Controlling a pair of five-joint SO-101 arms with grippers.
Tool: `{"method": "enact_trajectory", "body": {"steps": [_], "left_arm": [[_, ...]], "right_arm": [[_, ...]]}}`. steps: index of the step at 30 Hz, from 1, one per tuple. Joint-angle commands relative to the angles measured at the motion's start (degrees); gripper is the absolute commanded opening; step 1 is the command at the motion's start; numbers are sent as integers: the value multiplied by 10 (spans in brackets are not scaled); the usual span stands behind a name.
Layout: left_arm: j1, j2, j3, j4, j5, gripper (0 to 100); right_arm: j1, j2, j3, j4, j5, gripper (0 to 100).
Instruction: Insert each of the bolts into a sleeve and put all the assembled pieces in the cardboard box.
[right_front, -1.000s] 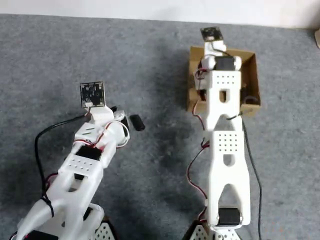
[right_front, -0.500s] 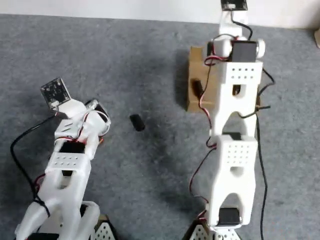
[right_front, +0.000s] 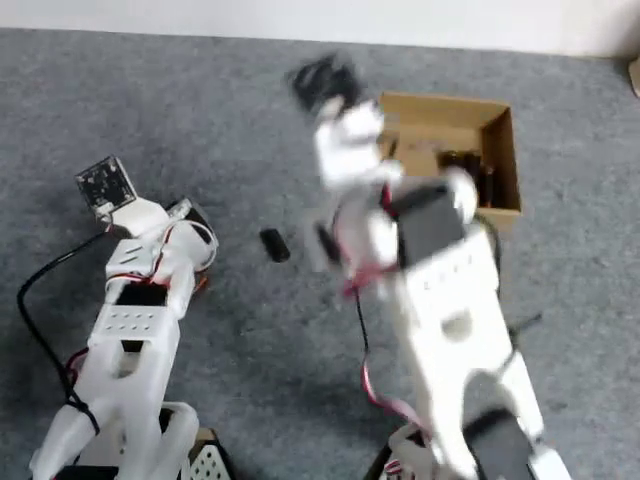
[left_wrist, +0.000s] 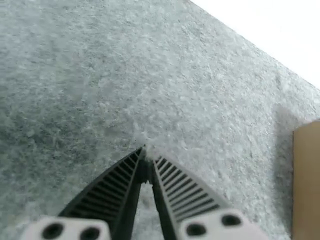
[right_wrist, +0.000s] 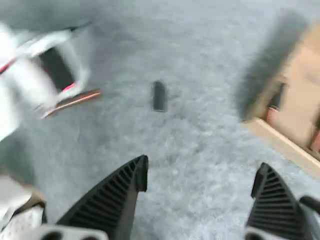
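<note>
1. Nearest, both arm bases sit at the near edge of the grey felt worktop (right_front: 250, 120). The left arm (right_front: 135, 320) leans away to the left, and the right arm (right_front: 450, 290) leans across toward the middle.
2. The left jaws are pressed together with nothing between them. Their tips point at the felt, well apart from the box.
3. A small black piece (right_front: 274, 245) lies on its side on the worktop between the two arms, touching neither. I cannot tell whether it is a bolt, a sleeve or the two joined.
4. The right jaws are spread wide and hold nothing. They are raised over the felt beyond the black piece, by the box's near left corner.
5. Farthest, the cardboard box (right_front: 440, 101) stands open on the right of the worktop, with several dark pieces (right_front: 470, 168) lying inside it
</note>
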Motion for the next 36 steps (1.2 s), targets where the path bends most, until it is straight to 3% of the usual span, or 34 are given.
{"method": "enact_trajectory", "body": {"steps": [1,5,11,19,29,36], "left_arm": [[-26,-6,-36,-11,6,7],[-48,-6,-43,-11,7,7],[-51,-5,-44,-11,7,7],[-51,-6,-44,-11,7,7],[-51,-1,-44,-11,6,7],[-51,-3,-44,-11,6,7]], "right_arm": [[-32,-84,179,-90,42,303],[-72,-113,345,-197,91,303],[-124,-74,460,-338,62,303],[-114,114,408,-427,47,303],[-112,283,234,-444,4,303],[-107,325,204,-444,-15,303]]}}
